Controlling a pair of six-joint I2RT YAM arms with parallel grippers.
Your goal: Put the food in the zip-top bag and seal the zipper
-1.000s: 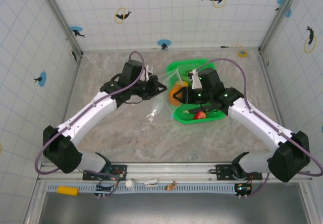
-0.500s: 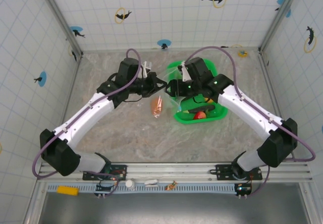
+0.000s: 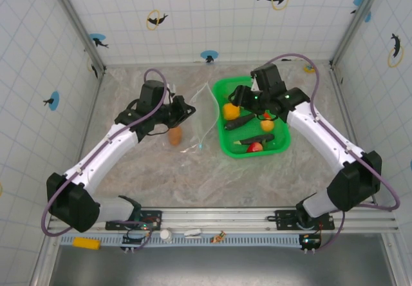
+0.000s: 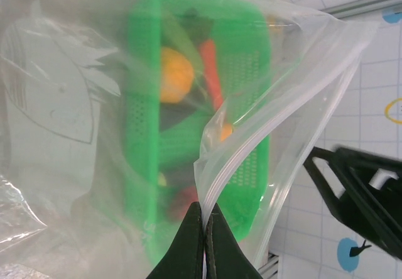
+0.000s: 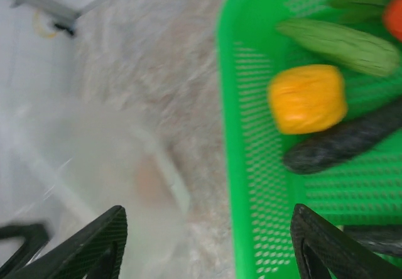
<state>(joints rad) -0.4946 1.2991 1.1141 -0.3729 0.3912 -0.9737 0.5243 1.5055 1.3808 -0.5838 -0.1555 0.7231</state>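
**Operator:** Report gripper states.

**Arm:** My left gripper point(image 4: 204, 215) is pinched together on the bag point(image 3: 203, 115) at its zipper point(image 4: 248, 142), lifting the mouth edge. My right gripper point(image 5: 207, 247) is spread wide and empty, above the basket point(image 5: 231, 166) at its 9 o'clock rim.

**Operator:** Locate the food.

**Arm:** Most sits in the basket, at 3 o'clock from the bag: a yellow piece point(image 5: 306, 98), a purple piece point(image 5: 344, 142) and others. An orange piece point(image 3: 174, 136) lies at 6 o'clock from my left gripper. It is inside the bag.

**Operator:** Recommended procedure?

**Arm:**
1. Straddle the yellow piece across its narrow width. It looks rounded and may roll.
2. Keep the mouth facing 3 o'clock. I hold one lip only, so it may sag.
3. Release only past the zipper.
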